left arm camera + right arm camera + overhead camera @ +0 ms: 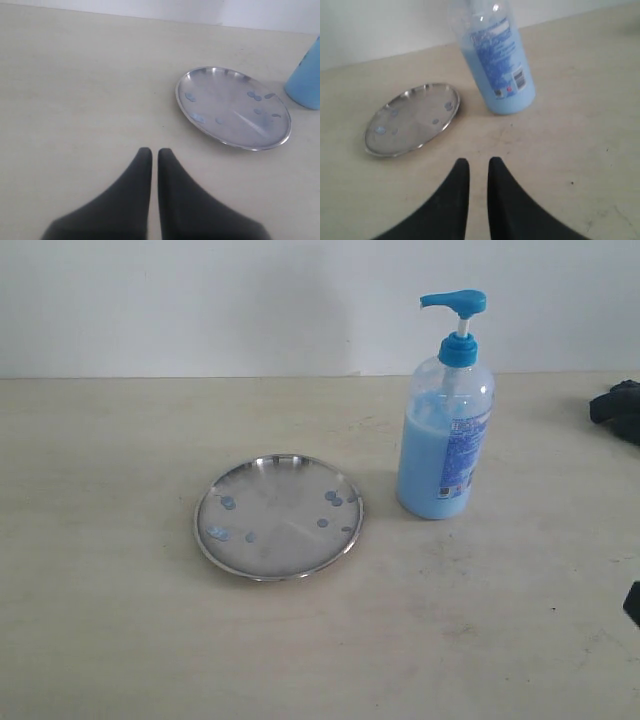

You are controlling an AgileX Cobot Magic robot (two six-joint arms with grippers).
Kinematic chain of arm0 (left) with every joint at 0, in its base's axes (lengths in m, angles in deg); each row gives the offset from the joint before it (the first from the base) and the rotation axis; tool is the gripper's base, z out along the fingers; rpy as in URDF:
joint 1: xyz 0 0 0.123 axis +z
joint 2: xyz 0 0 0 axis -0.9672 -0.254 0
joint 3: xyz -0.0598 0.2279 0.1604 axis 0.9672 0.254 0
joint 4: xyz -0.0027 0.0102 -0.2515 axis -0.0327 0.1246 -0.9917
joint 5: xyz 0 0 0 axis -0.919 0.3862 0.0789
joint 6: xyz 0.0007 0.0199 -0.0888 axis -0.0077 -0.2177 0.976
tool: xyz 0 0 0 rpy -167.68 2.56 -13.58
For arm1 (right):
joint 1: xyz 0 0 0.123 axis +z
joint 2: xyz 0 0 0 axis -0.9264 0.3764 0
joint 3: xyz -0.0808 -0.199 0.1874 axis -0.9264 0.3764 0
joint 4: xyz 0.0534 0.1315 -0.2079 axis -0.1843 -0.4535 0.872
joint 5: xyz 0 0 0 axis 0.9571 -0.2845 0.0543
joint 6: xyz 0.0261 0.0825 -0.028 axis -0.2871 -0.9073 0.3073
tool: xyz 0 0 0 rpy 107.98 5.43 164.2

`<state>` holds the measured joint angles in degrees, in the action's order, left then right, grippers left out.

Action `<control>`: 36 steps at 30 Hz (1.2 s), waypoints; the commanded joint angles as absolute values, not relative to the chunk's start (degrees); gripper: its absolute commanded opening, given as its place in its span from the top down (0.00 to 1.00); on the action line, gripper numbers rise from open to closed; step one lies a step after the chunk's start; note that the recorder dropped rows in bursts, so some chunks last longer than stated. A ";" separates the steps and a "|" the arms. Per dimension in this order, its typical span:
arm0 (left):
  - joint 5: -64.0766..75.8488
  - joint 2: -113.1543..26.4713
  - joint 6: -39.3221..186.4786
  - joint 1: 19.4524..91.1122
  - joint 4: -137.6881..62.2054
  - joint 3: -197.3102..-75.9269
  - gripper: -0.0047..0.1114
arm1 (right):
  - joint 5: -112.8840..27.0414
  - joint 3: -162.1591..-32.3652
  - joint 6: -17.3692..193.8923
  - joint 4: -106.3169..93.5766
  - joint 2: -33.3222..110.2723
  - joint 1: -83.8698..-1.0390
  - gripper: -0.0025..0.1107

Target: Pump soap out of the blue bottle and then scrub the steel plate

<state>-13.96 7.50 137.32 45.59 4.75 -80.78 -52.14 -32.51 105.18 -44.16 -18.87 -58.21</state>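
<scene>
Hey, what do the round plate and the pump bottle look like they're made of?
The plate looks like polished steel: silvery, mirror-like, with a bright rim. The bottle seems clear plastic, since blue liquid shows through its wall; its pump head looks like glossy opaque blue plastic.

The steel plate (280, 512) lies on the surface (120, 620), left of the blue bottle (445, 430) standing upright near it; soap drops (228, 502) sit in the plate.
</scene>
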 commanded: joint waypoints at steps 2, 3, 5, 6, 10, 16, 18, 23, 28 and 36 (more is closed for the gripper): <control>-13.22 7.67 137.61 45.40 5.16 -80.58 0.92 | -56.21 -32.37 104.26 -43.77 -18.66 -58.23 0.96; -13.10 7.67 137.61 45.40 5.16 -80.58 0.92 | -56.40 -32.37 103.49 -43.77 -18.66 -58.23 0.96; -12.96 7.67 137.61 45.40 5.16 -80.58 0.92 | -57.22 -32.37 100.05 -46.60 -18.66 -58.23 0.96; -12.96 7.67 137.61 45.40 5.16 -80.58 0.92 | -57.33 -32.37 99.49 -47.13 -18.66 -58.23 0.96; -7.07 7.67 137.61 45.40 5.54 -80.71 0.92 | -57.57 -32.37 101.60 -45.31 -18.66 -58.23 0.96; 4.49 4.82 137.77 45.40 9.78 -89.23 0.92 | -57.57 -32.37 101.60 -45.31 -18.66 -58.23 0.96; -10.72 -2.04 139.68 45.40 8.03 -94.93 0.92 | -57.57 -32.37 101.60 -45.31 -18.66 -58.23 0.96; -3.55 -29.14 127.77 45.40 1.43 -105.03 0.92 | -57.57 -32.37 101.60 -45.31 -18.66 -58.23 0.96; -7.63 -56.26 118.72 45.40 -18.77 -118.67 0.92 | -57.57 -32.37 101.60 -45.31 -18.66 -58.23 0.96; -21.80 -74.24 92.02 45.40 -45.81 -136.81 0.92 | -57.57 -32.37 101.60 -45.31 -18.66 -58.23 0.96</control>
